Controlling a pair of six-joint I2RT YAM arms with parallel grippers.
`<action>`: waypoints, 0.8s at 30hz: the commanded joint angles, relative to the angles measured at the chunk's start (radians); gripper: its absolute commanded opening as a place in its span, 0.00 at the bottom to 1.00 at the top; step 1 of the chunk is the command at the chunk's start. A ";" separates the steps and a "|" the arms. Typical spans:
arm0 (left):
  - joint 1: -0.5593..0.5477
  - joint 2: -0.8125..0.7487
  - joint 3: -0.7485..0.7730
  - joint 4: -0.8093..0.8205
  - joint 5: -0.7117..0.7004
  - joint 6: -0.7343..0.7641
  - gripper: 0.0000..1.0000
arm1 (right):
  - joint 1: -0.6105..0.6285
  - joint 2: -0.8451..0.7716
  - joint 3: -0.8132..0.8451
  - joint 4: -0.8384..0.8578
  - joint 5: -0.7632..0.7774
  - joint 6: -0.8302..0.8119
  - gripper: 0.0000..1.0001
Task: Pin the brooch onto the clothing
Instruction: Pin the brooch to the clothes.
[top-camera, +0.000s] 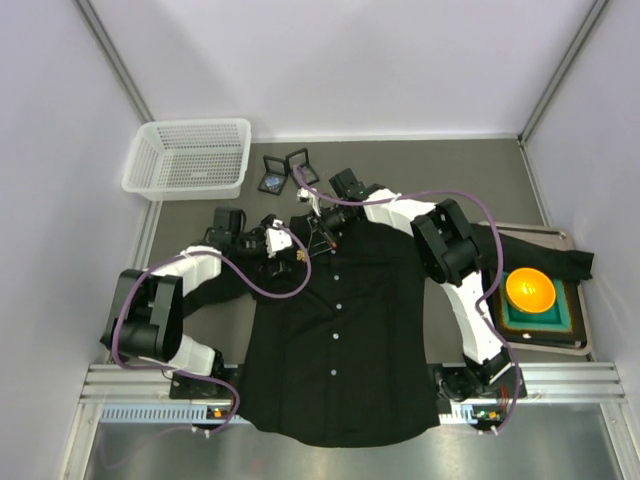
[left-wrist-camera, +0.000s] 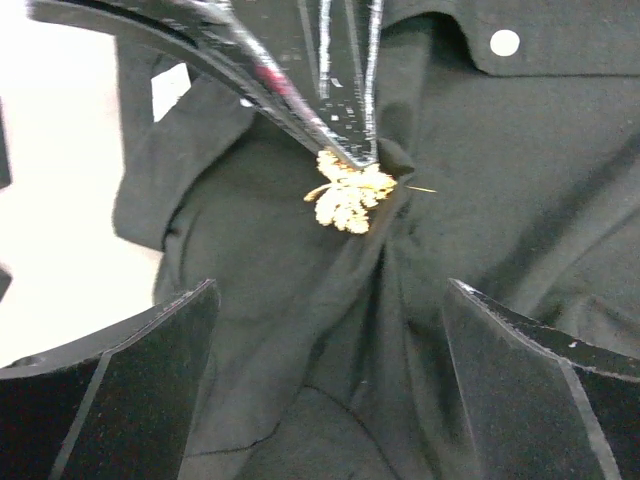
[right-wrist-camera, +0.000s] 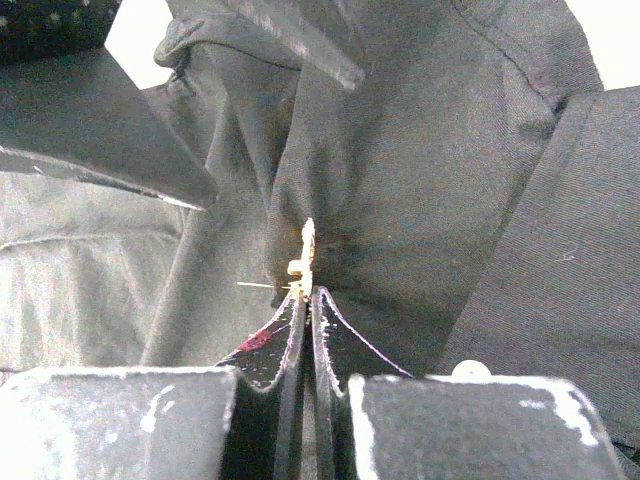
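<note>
The clothing (top-camera: 340, 350), a black button-up shirt with white buttons, lies flat on the table. The brooch (left-wrist-camera: 350, 195) is a small gold leaf shape at a bunched fold of cloth near the collar, and its thin pin pokes out sideways. My right gripper (right-wrist-camera: 308, 295) is shut on the brooch (right-wrist-camera: 304, 255), which shows edge-on there. My left gripper (left-wrist-camera: 330, 300) stands open just short of the brooch, its fingers wide apart over the wrinkled cloth (left-wrist-camera: 330, 400) with nothing between them. From above, both grippers (top-camera: 290, 250) (top-camera: 318, 238) meet at the shirt's upper left chest.
A white basket (top-camera: 190, 158) stands at the back left. Small black diamond-shaped boxes (top-camera: 285, 170) lie behind the collar. At the right, an orange bowl (top-camera: 530, 290) sits on a tray (top-camera: 570, 335), with the shirt's sleeve (top-camera: 570, 262) draped across it.
</note>
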 joint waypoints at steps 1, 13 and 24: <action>-0.038 -0.012 -0.053 0.101 0.040 0.044 0.98 | 0.012 0.006 0.034 0.004 -0.042 -0.004 0.00; -0.134 0.082 -0.049 0.250 -0.085 0.026 0.94 | 0.012 0.006 0.037 0.005 -0.059 -0.008 0.00; -0.135 0.130 0.003 0.235 -0.065 -0.077 0.61 | 0.012 0.000 0.034 0.004 -0.069 -0.016 0.00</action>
